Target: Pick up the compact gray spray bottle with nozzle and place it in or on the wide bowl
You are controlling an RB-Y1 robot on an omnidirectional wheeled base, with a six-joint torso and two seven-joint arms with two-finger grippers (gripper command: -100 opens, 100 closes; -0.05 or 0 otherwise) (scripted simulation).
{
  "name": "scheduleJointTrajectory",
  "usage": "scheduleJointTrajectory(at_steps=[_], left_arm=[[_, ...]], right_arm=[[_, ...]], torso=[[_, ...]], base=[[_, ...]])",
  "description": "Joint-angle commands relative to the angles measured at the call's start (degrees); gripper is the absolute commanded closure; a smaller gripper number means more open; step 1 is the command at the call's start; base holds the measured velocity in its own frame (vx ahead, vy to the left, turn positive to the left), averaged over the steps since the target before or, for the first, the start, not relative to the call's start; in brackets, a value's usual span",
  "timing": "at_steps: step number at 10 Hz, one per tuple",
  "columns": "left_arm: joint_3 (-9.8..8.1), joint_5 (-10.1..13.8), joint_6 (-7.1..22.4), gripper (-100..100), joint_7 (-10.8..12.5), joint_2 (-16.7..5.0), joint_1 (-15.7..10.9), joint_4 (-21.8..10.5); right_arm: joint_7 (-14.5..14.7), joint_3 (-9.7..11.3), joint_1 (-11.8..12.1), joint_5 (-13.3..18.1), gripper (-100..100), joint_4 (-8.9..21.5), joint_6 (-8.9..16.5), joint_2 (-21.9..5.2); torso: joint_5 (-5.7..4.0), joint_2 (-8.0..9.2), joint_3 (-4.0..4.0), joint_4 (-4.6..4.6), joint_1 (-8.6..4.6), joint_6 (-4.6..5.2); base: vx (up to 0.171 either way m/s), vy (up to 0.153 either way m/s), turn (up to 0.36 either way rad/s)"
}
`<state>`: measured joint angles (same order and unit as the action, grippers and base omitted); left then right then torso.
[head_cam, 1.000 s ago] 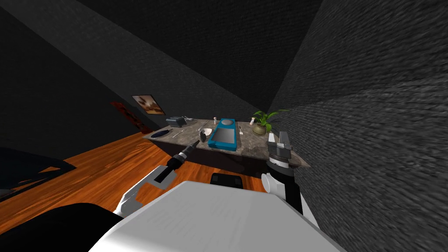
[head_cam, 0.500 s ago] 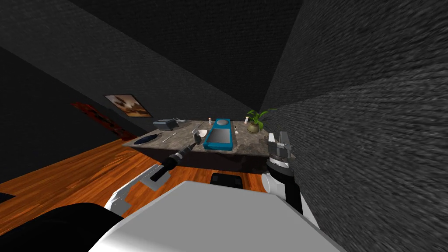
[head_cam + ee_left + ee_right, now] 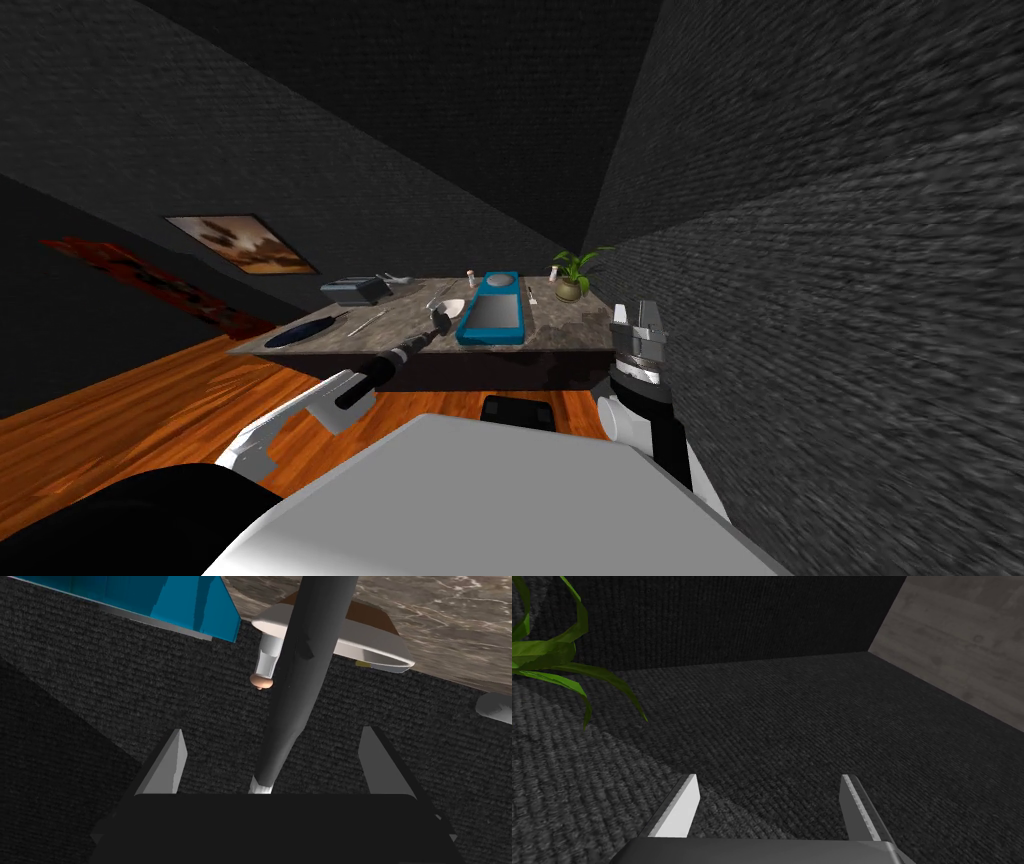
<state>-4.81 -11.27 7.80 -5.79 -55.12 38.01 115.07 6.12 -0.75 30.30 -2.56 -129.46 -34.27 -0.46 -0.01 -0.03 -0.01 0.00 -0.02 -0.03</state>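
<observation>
**Left wrist view.** My left gripper [image 3: 272, 731] has its jaws released, both fingers wide apart and touching nothing. The dark grey spray bottle [image 3: 300, 676] runs lengthwise between them. Its pale end is at the gripper body and its far end crosses the rim of the white bowl [image 3: 370, 656]. I cannot tell whether it rests on the bowl. This view adds the bowl's brown outside and the tan cap of a small white vial [image 3: 265, 661], which stands between the bowl and a corner of the blue tray [image 3: 190, 601].

**Head view.** The bottle [image 3: 438, 316] sits at the left arm's tip, against the bowl [image 3: 455, 308], just left of the tray [image 3: 490, 335] on the marbled table [image 3: 560, 325].
- The vial [image 3: 470, 272] stands off the tray's far left corner.
- A potted plant [image 3: 570, 278] stands to the tray's far right.
- A dark plate [image 3: 300, 333] and a dark box [image 3: 355, 291] lie well left of the tray.

**Right arm.** My right gripper [image 3: 637, 315] is raised to the right of the tray, beside the dark wall. Its jaws are parted on nothing [image 3: 767, 781], with the plant's leaves [image 3: 557, 661] near.
</observation>
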Motion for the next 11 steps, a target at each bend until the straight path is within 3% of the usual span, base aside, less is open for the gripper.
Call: scheduleJointTrajectory(at_steps=[1,4,8,9,10,11], left_arm=[[-0.31,-0.38,1.59,-100,0.14,-2.61,0.36,-1.1],[-1.05,-0.87,4.21,-100,0.43,-7.27,1.2,-2.65],[-1.79,-1.38,6.84,-100,0.71,-11.89,2.08,-4.09],[-1.6,-1.35,6.46,-100,0.61,-11.03,1.94,-3.64],[-1.61,-1.37,6.69,0,0.62,-11.15,1.93,-3.65],[-1.14,-1.67,6.11,-100,0.26,-10.14,1.07,-5.26]], right_arm=[[0.0,0.0,0.0,0.0,0,0.0,0.0,0.0],[0.0,0.0,0.0,0.0,0,0.0,0.0,0.0],[0.0,0.0,0.01,0.0,0,0.0,0.0,0.0],[0.0,0.0,0.0,0.0,0,0.0,0.0,0.0],[0.0,-0.01,0.01,0.0,0,0.0,0.0,0.0],[0.0,-0.01,0.01,0.0,0,0.0,0.0,0.0]], torso=[[0.0,0.0,0.0,0.0,0.0,0.0],[0.0,-0.01,-0.01,0.0,0.0,-0.02],[0.0,-0.01,0.0,0.0,-0.01,-0.03],[0.0,-0.01,-0.01,0.0,-0.02,-0.02],[0.01,0.01,0.01,0.0,0.0,-0.06],[0.01,0.03,0.02,0.01,0.0,-0.05]], base=[[0.006,-0.008,-0.202],[0.008,-0.006,-0.174],[0.007,-0.005,-0.132],[0.003,0.0,-0.031],[0.0,0.0,0.0],[0.048,0.001,-0.097]])
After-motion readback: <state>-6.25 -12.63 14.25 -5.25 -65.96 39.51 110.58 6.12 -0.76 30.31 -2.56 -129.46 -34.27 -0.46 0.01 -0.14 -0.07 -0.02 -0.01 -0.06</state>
